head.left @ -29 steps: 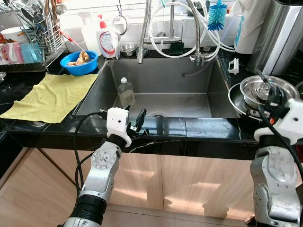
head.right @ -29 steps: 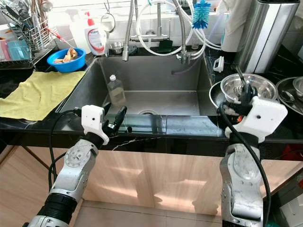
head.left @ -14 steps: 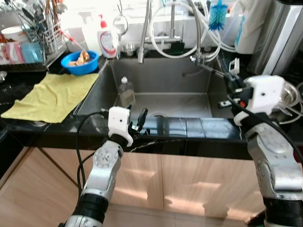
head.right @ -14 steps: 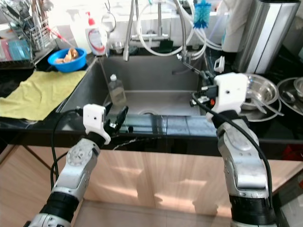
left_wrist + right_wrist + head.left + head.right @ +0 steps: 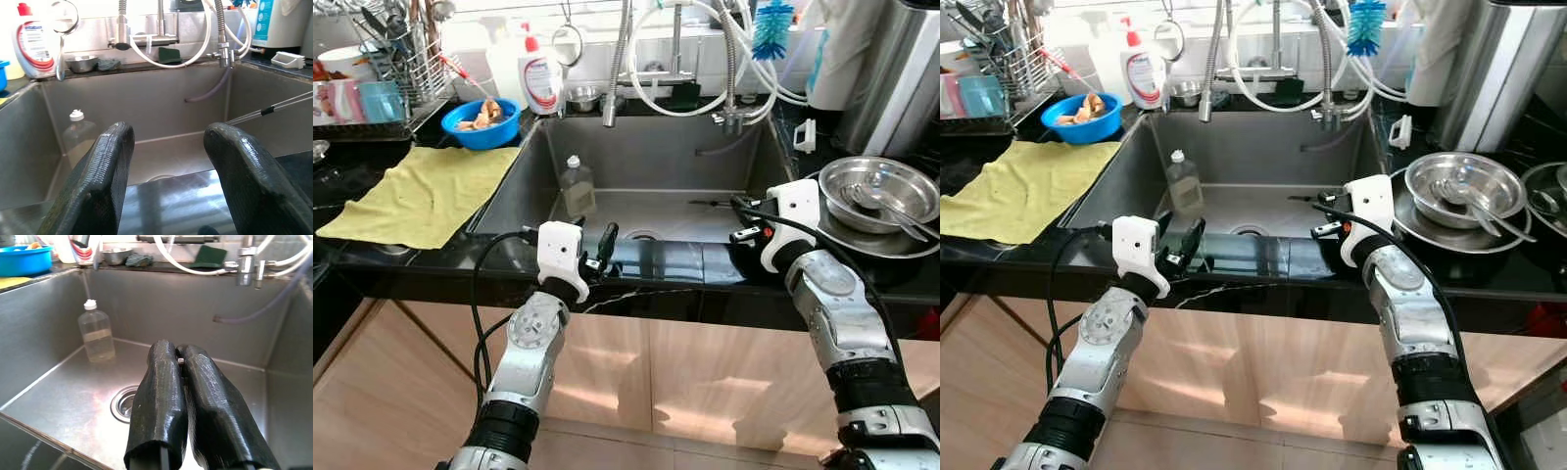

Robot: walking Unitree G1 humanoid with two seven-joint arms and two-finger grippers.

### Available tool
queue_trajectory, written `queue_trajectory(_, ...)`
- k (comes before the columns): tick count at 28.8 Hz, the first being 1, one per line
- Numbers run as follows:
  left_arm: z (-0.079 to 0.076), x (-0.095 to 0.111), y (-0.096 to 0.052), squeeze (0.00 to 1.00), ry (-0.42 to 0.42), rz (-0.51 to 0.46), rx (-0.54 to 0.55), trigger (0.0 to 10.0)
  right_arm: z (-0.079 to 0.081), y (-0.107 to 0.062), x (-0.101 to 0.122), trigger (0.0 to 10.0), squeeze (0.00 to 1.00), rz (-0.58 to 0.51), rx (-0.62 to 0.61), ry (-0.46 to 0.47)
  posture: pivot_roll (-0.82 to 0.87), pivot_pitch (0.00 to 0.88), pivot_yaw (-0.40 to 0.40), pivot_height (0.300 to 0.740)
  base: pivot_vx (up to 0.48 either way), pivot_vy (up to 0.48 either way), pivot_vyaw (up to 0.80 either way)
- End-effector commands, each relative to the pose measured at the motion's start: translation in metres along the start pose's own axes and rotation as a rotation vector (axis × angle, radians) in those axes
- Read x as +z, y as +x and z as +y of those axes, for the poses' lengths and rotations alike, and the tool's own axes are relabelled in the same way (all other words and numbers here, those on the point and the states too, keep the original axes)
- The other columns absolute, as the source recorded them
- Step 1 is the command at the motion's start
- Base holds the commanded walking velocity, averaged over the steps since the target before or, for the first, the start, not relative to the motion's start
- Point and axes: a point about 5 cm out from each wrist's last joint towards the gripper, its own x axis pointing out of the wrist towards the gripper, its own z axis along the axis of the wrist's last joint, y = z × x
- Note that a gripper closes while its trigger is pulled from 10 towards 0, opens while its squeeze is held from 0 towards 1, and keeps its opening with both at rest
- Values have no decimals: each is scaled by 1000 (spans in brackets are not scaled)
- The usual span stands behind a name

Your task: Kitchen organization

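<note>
My right gripper (image 5: 736,205) hangs over the right front part of the steel sink (image 5: 646,157). It is shut on a thin metal utensil (image 5: 705,203) that pokes out leftward over the basin. The right wrist view has the two fingers (image 5: 161,382) pressed together, with a bit of metal at their tips. My left gripper (image 5: 592,237) rests at the glossy black counter's front edge (image 5: 656,264), open and holding nothing. From the left wrist, the utensil (image 5: 264,111) reaches in beyond the open fingers (image 5: 107,166). A clear plastic bottle (image 5: 576,186) stands in the sink's left part.
A steel bowl (image 5: 879,186) holding a spoon sits on plates at the right. A yellow cloth (image 5: 426,191), blue bowl (image 5: 485,122), soap bottle (image 5: 538,78) and dish rack (image 5: 401,59) are at the left. Faucet hoses (image 5: 724,69) hang over the sink.
My right arm swung left from the steel bowl to over the sink, carrying the thin utensil. The left arm stayed put.
</note>
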Motion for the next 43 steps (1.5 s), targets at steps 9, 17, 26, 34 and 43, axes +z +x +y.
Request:
queue_trajectory(9,2,1,-2,0,8,-6,1,10000,-3,7,6,10000,282,-38,1,-3,-147,0,72,740,0,0,0)
queue_trajectory(17,1,0,-4,0,8,-2,-8,10000,-4,7,2,10000,1000,-51,-24,6,-149,0,77,740,0,0,0)
queue_trajectory(26,1,-1,-6,0,8,5,-17,10000,0,6,2,10000,1000,-71,-44,-7,-151,0,84,740,0,0,0)
queue_trajectory(34,1,-1,-5,0,9,6,-19,10000,-12,-12,33,10000,0,-252,-293,-80,-148,0,84,740,0,0,0)
queue_trajectory(43,1,-2,-5,0,9,16,-18,10000,-4,-64,48,10000,0,-388,-465,-126,-164,0,94,740,0,0,0)
